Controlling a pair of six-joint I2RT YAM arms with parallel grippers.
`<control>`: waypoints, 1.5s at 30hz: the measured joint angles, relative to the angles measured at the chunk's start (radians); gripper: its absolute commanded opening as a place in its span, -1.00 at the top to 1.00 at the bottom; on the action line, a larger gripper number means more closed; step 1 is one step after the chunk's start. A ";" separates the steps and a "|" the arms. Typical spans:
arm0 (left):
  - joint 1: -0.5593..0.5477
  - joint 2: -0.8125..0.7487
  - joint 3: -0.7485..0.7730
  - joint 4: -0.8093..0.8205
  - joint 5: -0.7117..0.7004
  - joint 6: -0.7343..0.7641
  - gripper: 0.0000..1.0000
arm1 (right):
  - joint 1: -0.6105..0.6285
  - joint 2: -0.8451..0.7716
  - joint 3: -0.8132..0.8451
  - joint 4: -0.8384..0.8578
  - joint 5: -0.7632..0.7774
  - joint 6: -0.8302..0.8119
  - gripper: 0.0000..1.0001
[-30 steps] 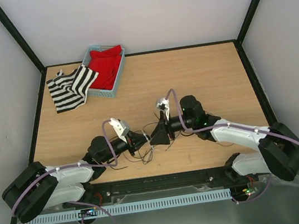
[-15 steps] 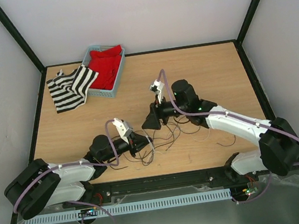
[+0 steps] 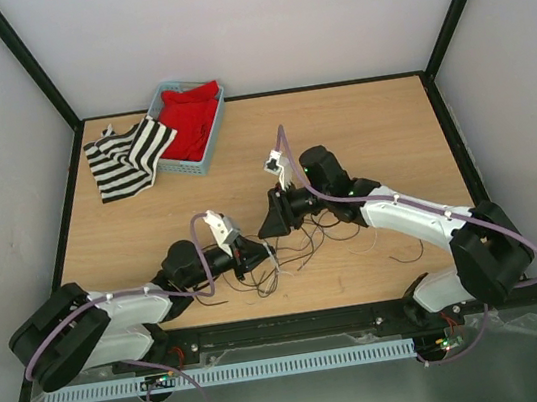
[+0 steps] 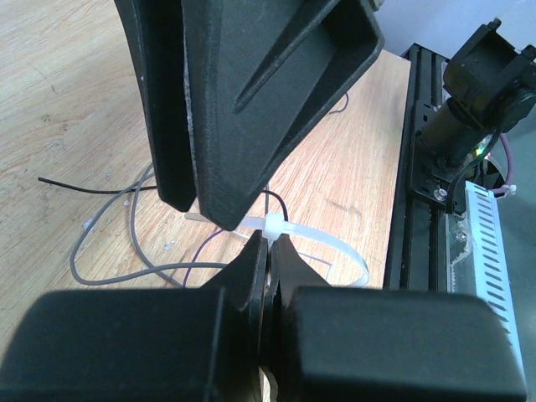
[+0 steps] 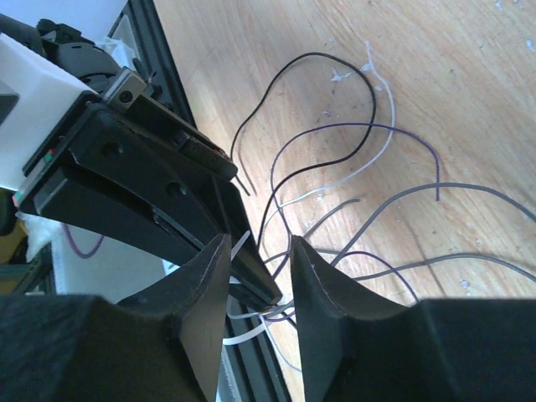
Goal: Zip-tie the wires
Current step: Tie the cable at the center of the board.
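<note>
Grippers: two (left gripper (image 4: 270, 244), right gripper (image 5: 258, 251))
Wires (image 3: 300, 245): several
Zip tie (image 4: 322, 241): one
Basket (image 3: 188, 165): one
Cloths: two (striped cloth (image 3: 125, 157), red cloth (image 3: 190, 117))

Left arm (image 3: 123, 309) and right arm (image 3: 408, 219): white shells, black joints, lilac cables (image 3: 191, 253) alongside; left gripper (image 4: 268, 244), right gripper (image 5: 260, 251) matte black.

Robot lab, a closed test cell. Plain white walls (image 3: 252, 21) shut in three sides, with black frame struts (image 3: 29, 65) at the corners. A bare wooden table (image 3: 378, 124) filled the floor of it. Left arm (image 3: 123, 309) and right arm (image 3: 413, 220) were bolted to a black rail (image 3: 297, 326) at the near edge. A white slotted duct (image 3: 273, 367) ran below the rail. Lilac cables (image 3: 193, 253) looped along the arms. Basket (image 3: 185, 166) and striped cloth (image 3: 126, 160) lay far left.
</note>
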 measured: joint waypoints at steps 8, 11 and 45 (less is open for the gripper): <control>0.000 0.015 0.007 -0.001 0.006 0.000 1.00 | 0.000 0.021 0.000 0.002 -0.053 0.021 0.32; 0.000 0.020 0.010 -0.002 0.006 0.000 1.00 | 0.000 0.027 0.000 0.002 -0.068 0.032 0.41; 0.000 0.049 0.012 -0.002 0.003 -0.001 1.00 | -0.001 0.046 0.000 -0.020 -0.168 0.073 1.00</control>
